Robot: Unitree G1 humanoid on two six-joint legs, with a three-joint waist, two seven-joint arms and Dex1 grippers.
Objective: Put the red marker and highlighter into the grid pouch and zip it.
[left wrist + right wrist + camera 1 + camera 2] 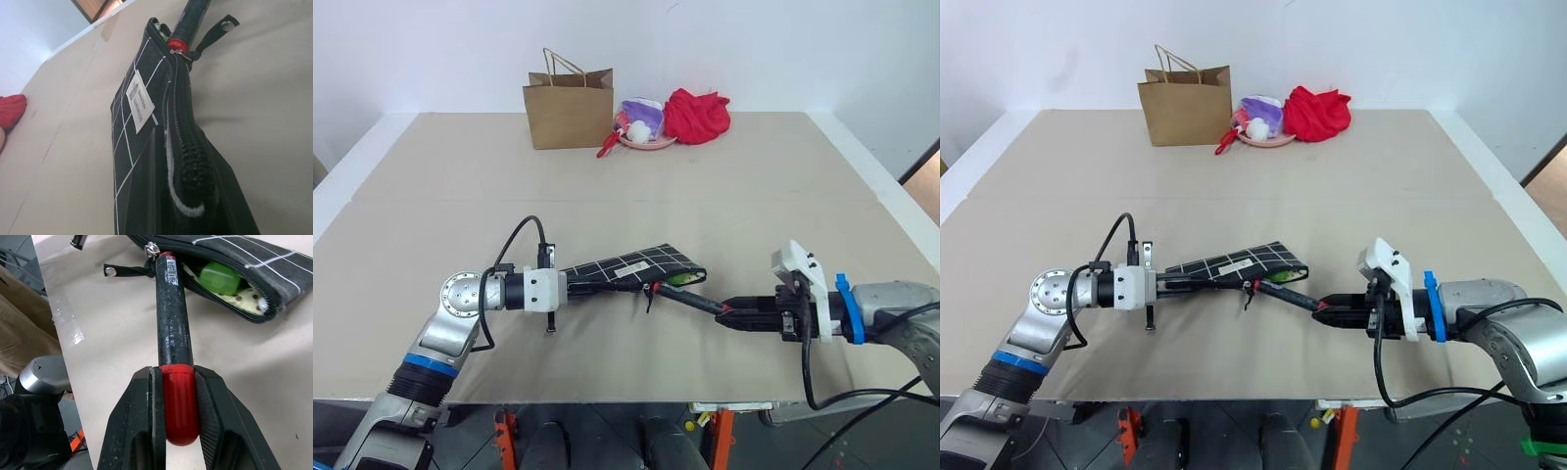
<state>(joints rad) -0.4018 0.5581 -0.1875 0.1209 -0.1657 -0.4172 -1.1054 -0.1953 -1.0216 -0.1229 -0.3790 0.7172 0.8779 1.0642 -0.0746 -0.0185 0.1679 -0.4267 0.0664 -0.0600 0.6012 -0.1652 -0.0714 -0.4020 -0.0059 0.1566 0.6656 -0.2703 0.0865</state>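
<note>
The red marker (173,318) sits level between the two arms, just above the table (724,186); its red cap end is squeezed tight between the two black fingers of the right gripper (180,401), and its other end touches the mouth of the grid pouch (625,268), right by the zipper pull (128,269); the marker is not inside the pouch yet; the highlighter (221,278) is already in the pouch, and its green cap peeks out of the open mouth; the pouch is black with white lines and a small white label (140,100); it is held up off the table, with its open end facing the right arm; the left gripper (570,285) has its fingers pressed together on the closed end of the pouch and holds it out sideways; the zipper is open at the mouth, and the pull strap hangs down from it; far back on the table stands a brown paper bag (569,106); next to it is a pink plate (646,143) with a few small things on it, and beside that lies a red cloth (696,115); these are well apart from the pouch and the arms.
</note>
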